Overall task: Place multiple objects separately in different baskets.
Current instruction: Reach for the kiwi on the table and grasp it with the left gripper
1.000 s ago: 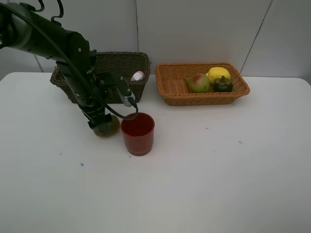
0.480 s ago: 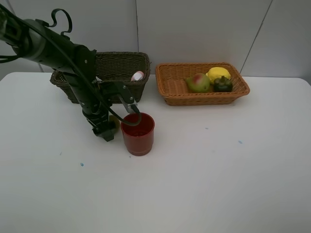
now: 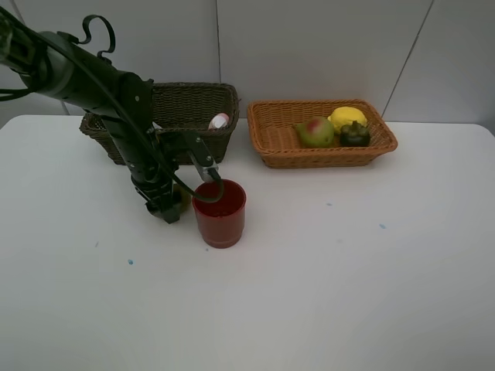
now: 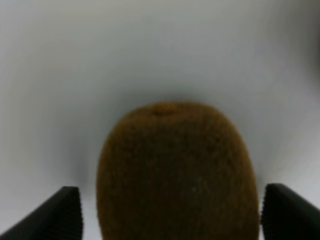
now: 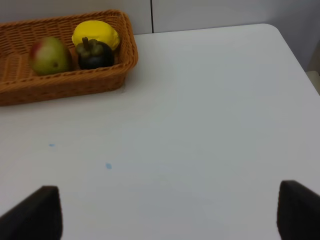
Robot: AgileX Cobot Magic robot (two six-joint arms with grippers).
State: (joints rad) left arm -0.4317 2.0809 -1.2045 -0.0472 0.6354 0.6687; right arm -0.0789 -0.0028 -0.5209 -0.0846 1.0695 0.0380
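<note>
Fuzzy brown oval kiwi (image 4: 175,172) sits between matte black pincer fingers (image 4: 62,212).

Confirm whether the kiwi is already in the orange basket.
No. The kiwi sits on the white table between the left claw's fingers; the orange basket holds three other fruits.

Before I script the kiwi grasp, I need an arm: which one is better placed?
Left. Its gripper already straddles the kiwi beside the cup; the right gripper hangs over bare table.
</note>
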